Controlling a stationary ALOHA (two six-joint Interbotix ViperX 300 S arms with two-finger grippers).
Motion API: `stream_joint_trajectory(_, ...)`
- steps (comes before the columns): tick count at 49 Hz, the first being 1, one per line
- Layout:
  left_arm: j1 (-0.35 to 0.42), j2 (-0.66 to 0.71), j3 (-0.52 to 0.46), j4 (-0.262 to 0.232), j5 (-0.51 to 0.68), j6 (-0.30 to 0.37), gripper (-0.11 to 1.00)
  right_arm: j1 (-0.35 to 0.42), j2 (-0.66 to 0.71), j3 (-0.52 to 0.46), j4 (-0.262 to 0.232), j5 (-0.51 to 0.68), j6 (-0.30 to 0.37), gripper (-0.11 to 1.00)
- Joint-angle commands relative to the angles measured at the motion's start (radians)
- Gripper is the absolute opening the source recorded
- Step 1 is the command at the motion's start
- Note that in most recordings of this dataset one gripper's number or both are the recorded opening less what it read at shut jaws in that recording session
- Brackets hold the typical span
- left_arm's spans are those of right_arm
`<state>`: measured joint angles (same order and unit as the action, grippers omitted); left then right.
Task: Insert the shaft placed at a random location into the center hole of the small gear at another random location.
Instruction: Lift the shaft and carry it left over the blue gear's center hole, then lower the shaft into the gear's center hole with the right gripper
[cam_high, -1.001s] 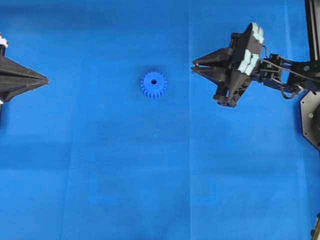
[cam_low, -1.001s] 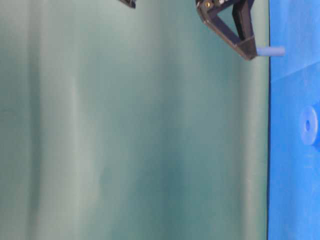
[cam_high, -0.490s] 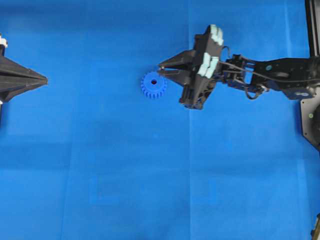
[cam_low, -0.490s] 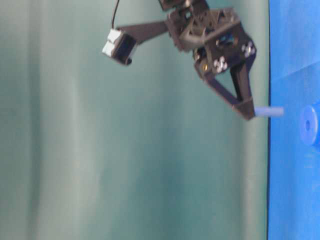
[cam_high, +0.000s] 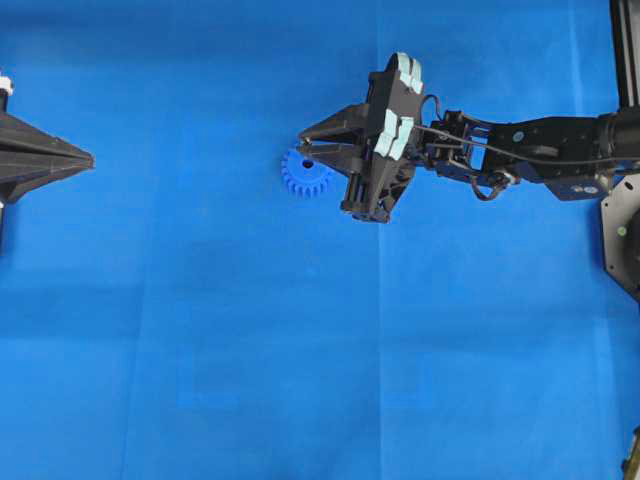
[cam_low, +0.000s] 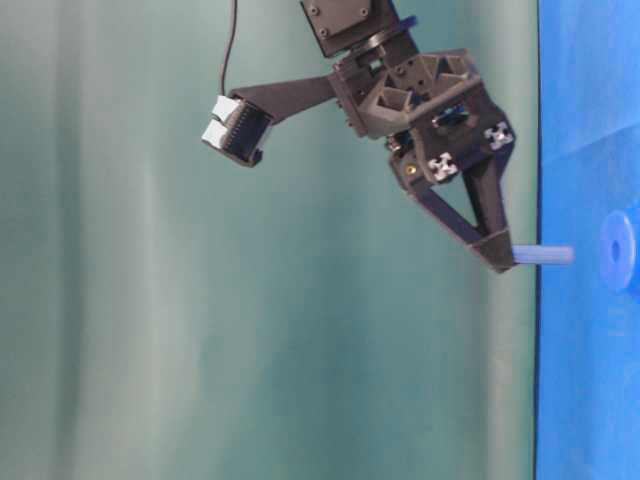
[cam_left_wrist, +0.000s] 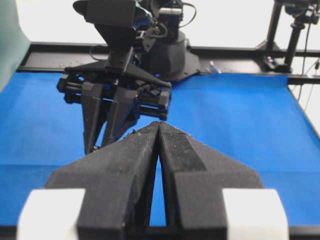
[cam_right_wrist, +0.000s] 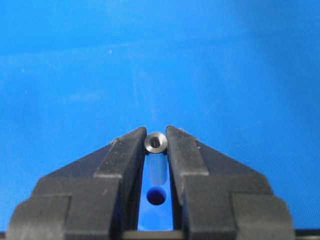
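The small gear (cam_high: 299, 179) lies on the blue cloth, its teeth partly under my right gripper (cam_high: 303, 146). That gripper (cam_right_wrist: 156, 134) is shut on the shaft (cam_right_wrist: 156, 142), a blue pin seen end-on between the fingertips. The center hole (cam_right_wrist: 156, 196) shows dark in the gap between the fingers, just short of the pin's line. In the table-level view the shaft (cam_low: 545, 255) sticks out of the fingertips toward the gear (cam_low: 620, 250), with a small gap between them. My left gripper (cam_high: 92, 158) rests shut and empty at the far left (cam_left_wrist: 159, 124).
Creased blue cloth (cam_high: 300, 350) covers the whole table. The right arm (cam_high: 530, 150) reaches in from the right edge. A black frame rail (cam_left_wrist: 235, 50) runs along the far side, with the arm's base (cam_high: 622, 235) at the right edge.
My right gripper has carried the shaft leftward from the right side until it hangs over the gear. The left gripper and the gear have not moved.
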<state>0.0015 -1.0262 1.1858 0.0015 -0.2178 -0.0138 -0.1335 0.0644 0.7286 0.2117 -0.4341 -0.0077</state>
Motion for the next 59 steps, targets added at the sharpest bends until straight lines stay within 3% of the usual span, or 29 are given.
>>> stream_joint_trajectory(1,0.002,0.005,-0.012,0.002,-0.006,-0.002,0.0,0.002,0.002,-0.015,-0.002,-0.009,-0.002,0.03)
stream_joint_trajectory(59,0.002,0.005,-0.011,0.002,-0.005,-0.003,0.0,0.0,0.143,-0.026,0.011,-0.063,0.008,0.03)
